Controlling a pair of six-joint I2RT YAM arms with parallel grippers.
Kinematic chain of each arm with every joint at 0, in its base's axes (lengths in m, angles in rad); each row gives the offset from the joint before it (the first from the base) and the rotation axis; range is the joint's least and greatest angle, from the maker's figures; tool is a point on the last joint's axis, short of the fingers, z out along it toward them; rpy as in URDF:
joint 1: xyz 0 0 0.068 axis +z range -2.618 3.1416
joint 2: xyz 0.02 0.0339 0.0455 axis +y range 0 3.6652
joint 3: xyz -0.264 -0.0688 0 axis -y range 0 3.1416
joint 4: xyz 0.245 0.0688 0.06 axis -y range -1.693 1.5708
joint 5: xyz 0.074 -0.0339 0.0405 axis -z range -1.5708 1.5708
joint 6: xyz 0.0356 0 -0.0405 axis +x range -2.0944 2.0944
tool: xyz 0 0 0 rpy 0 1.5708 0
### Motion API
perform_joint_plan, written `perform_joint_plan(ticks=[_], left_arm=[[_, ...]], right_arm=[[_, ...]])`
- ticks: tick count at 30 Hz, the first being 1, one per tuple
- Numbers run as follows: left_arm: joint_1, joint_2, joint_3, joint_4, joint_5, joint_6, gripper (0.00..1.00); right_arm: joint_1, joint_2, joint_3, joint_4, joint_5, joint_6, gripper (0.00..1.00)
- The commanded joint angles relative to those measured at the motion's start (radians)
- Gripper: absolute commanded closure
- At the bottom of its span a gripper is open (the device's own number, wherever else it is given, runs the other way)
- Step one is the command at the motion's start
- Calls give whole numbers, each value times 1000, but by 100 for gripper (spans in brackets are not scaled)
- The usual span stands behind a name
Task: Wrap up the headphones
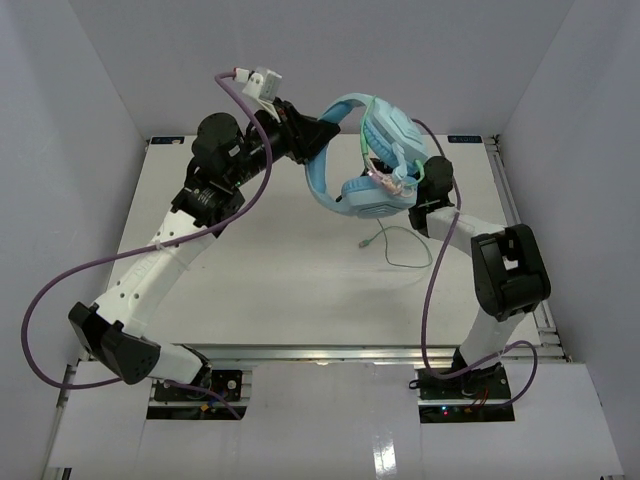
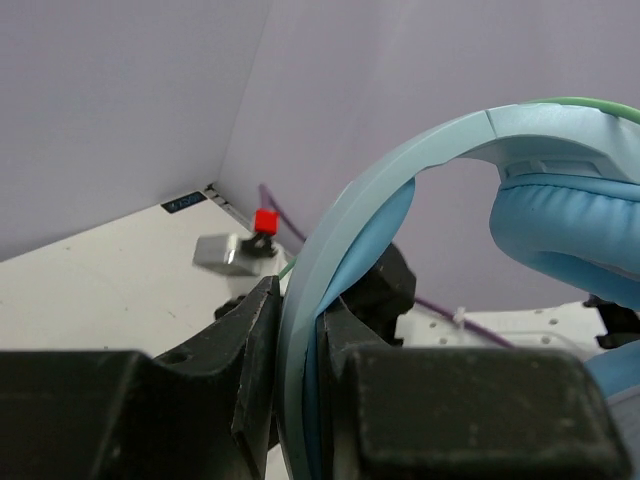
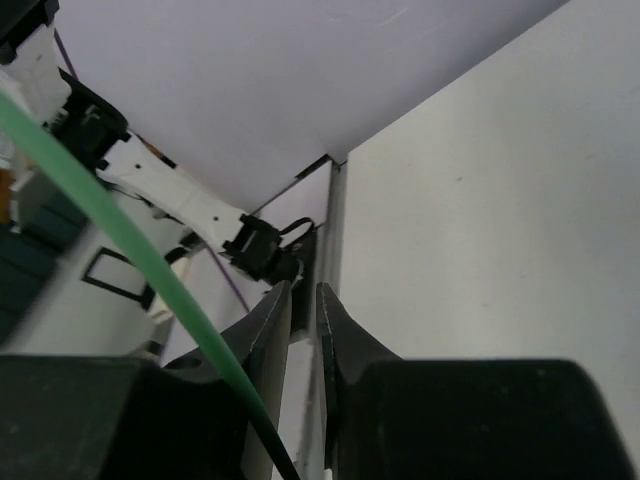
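White table (image 1: 300,290) under pale walls – above its far edge, towards the right corner, the headphones (image 1: 385,150) hang in the air, the left gripper (image 2: 300,310) clenched on the headband. The right gripper (image 3: 304,300) sits by the ear cups, fingers nearly together; I cannot tell whether they pinch the cable (image 3: 100,228). Some turns seem wound – a loose tail lying on the table is left to wrap

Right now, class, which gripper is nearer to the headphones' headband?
Left. The left gripper has its jaws clamped on the headband; the right gripper sits by the ear cups, beside the green cable.
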Motion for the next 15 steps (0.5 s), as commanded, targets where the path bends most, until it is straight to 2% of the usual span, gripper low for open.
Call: perform_joint_plan(ticks=[1, 5, 10, 15], left_arm=[[-16, 4, 99, 64, -115, -50, 100], [-21, 7, 119, 45, -217, -23, 100], [-20, -3, 148, 25, -406, 17, 100], [-21, 11, 186, 16, -602, 70, 100]], right_arm=[[53, 86, 63, 661, 9, 383, 76], [91, 88, 22, 762, 38, 425, 71], [99, 18, -86, 771, 51, 401, 64], [120, -64, -189, 770, 41, 365, 62]])
